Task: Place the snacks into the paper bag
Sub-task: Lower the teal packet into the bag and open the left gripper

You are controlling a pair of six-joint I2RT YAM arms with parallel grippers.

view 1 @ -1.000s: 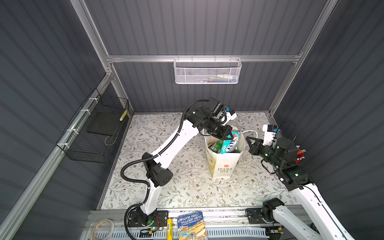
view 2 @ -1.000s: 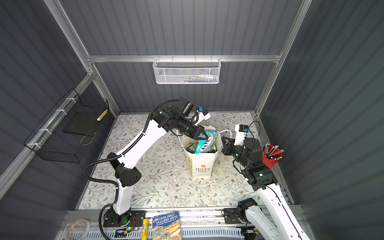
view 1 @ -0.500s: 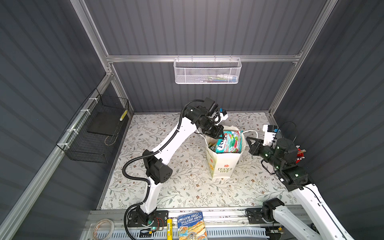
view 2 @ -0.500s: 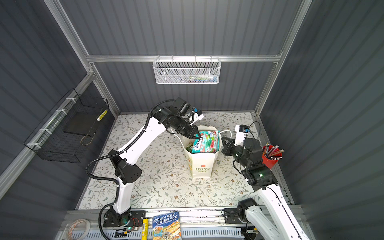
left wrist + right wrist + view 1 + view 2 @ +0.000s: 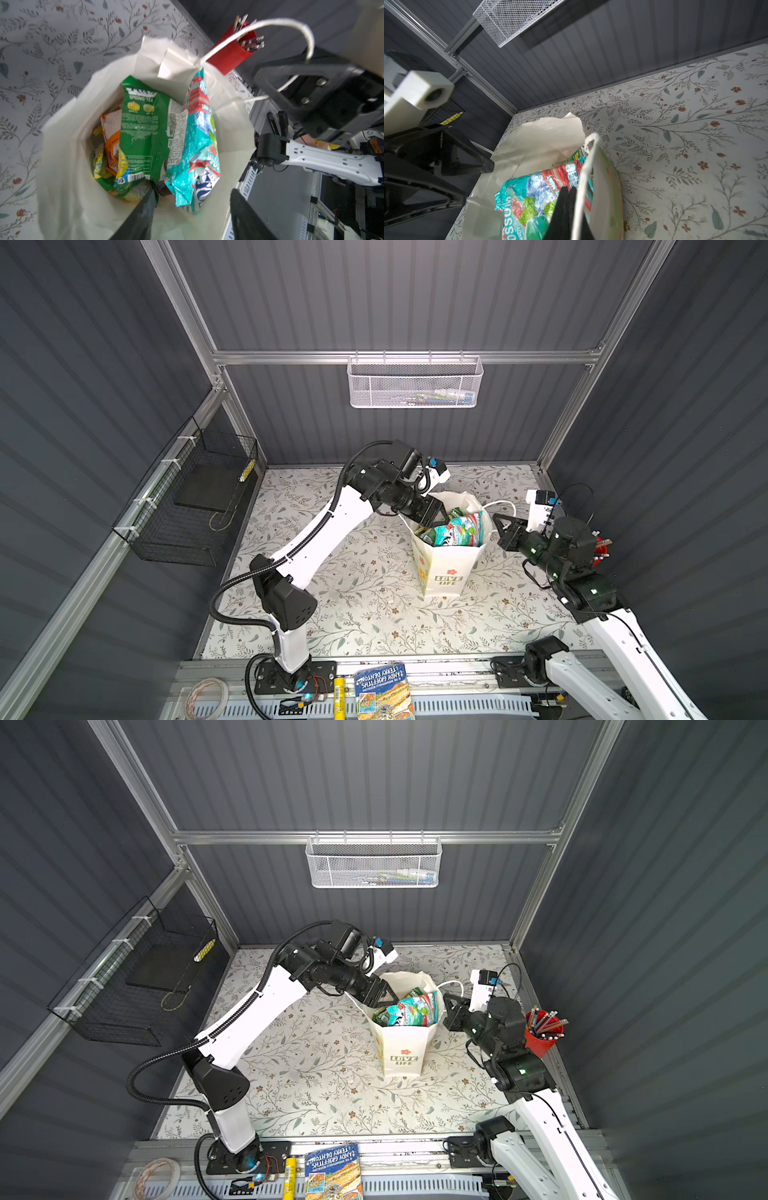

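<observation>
The white paper bag (image 5: 444, 572) (image 5: 405, 1048) stands upright mid-table, its mouth open. Several snacks fill it: a teal packet (image 5: 195, 135) (image 5: 529, 193) on top against the right wall, a green "Spring Tea" packet (image 5: 143, 128) beside it, an orange one (image 5: 111, 141) lower down. My left gripper (image 5: 440, 514) (image 5: 193, 192) hangs open at the bag's left rim, holding nothing. My right gripper (image 5: 496, 520) (image 5: 569, 189) is shut at the right rim. The bag's white cord handle (image 5: 584, 176) (image 5: 291, 21) loops over it and runs along its fingers.
A red cup of pens (image 5: 540, 1036) stands by the right wall behind my right arm. A blue-covered book (image 5: 384, 691) lies on the front rail. A white mesh basket (image 5: 413, 383) hangs on the back wall, a black wire basket (image 5: 195, 506) on the left wall.
My left gripper has opened and let go of the teal packet, which now rests in the bag's mouth. The right gripper has stayed at the handle.
</observation>
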